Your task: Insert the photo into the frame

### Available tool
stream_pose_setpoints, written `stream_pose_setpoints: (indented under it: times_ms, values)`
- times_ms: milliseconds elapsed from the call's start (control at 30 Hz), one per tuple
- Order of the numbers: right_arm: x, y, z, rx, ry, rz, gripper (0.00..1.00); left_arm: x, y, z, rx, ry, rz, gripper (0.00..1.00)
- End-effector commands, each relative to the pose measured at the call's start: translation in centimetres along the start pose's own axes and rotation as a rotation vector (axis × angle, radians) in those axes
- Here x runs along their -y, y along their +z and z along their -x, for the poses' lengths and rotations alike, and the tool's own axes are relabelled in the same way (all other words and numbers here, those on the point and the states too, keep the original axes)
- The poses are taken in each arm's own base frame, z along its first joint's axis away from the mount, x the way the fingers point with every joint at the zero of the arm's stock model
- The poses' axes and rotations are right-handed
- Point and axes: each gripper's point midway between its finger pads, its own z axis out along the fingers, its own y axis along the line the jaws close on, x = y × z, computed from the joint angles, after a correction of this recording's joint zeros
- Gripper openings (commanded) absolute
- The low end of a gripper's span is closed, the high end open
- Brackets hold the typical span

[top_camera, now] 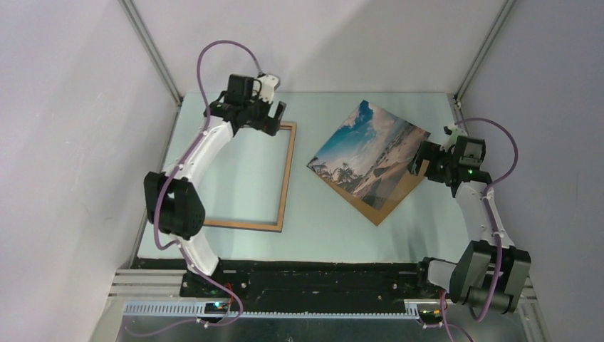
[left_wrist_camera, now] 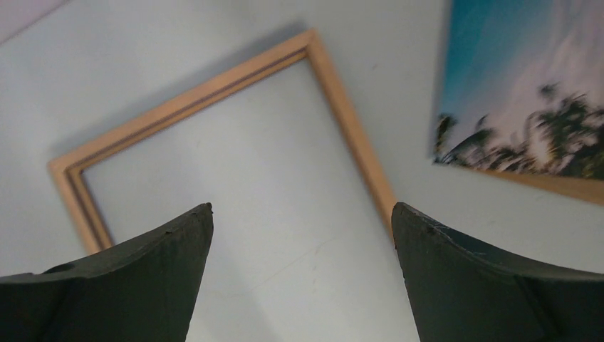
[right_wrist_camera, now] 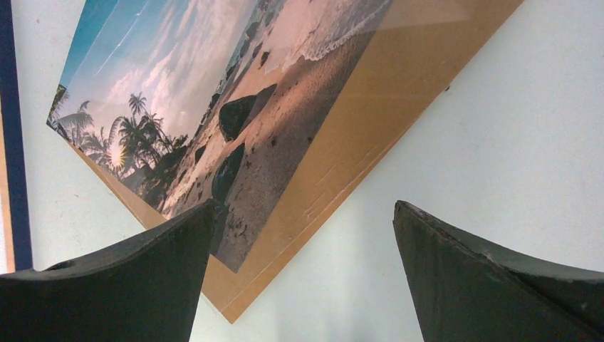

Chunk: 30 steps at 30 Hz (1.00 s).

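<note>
The frame [top_camera: 286, 178] lies flat on the left half of the table with its wood-brown face up and nothing inside it. The photo [top_camera: 370, 146], a beach print, lies picture up and turned like a diamond on a brown backing board [top_camera: 388, 203] right of centre. My left gripper [top_camera: 276, 120] hangs open and holds nothing above the frame's far right corner; in the left wrist view the frame [left_wrist_camera: 349, 121] runs between its fingertips [left_wrist_camera: 192, 235]. My right gripper [top_camera: 422, 165] is open at the board's right corner, well above the photo [right_wrist_camera: 214, 85] and backing board [right_wrist_camera: 370, 121].
Pale walls close in the table on the left, back and right. The arms' black base rail [top_camera: 320, 274] runs along the near edge. A dark blue strip [right_wrist_camera: 18, 142] stands at the left edge of the right wrist view.
</note>
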Motion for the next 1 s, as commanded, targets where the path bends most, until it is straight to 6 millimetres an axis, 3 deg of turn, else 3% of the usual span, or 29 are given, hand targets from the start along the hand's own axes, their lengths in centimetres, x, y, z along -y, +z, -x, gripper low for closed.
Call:
stream_pose_setpoints:
  times_ms: [0, 100, 133, 167, 200, 233, 333, 467, 567, 767, 967]
  values:
    - [0.1, 0.7, 0.1, 0.012, 0.075, 0.033, 1.0, 3.8, 1.8, 4.0, 0.074, -0.03, -0.118, 1.0]
    - [0.6, 1.5, -0.9, -0.008, 0.127, 0.046, 1.0, 5.6, 4.9, 4.8, 0.059, -0.055, -0.179, 1.0]
    - [1.1, 1.8, -1.3, -0.021, 0.152, 0.041, 1.0, 6.1, 6.6, 4.1, 0.031, -0.08, -0.198, 1.0]
    - [1.2, 2.0, -1.5, -0.025, 0.163, 0.046, 1.0, 6.7, 6.7, 5.2, 0.051, -0.086, -0.218, 1.0]
    - [1.7, 2.3, -1.9, -0.038, 0.19, 0.044, 1.0, 7.6, 8.1, 4.5, 0.025, -0.113, -0.249, 1.0]
    - [2.1, 2.4, -2.0, -0.039, 0.208, 0.037, 1.0, 7.9, 8.3, 5.4, 0.041, -0.131, -0.26, 1.0]
    - [2.8, 3.1, -3.0, -0.069, 0.256, 0.045, 1.0, 9.7, 11.0, 4.9, 0.007, -0.182, -0.312, 1.0]
    - [3.6, 3.7, -3.7, -0.094, 0.302, 0.049, 1.0, 11.7, 13.1, 5.2, -0.003, -0.207, -0.346, 1.0]
    - [4.2, 4.1, -4.2, -0.109, 0.332, 0.044, 1.0, 13.3, 14.5, 4.7, -0.023, -0.219, -0.373, 1.0]
    - [5.2, 5.0, -5.1, -0.138, 0.38, 0.035, 0.97, 17.9, 15.6, 4.4, -0.047, -0.214, -0.459, 1.0]
    - [5.6, 5.9, -5.8, -0.166, 0.415, 0.05, 0.97, 21.3, 16.9, 4.3, -0.052, -0.189, -0.5, 1.0]
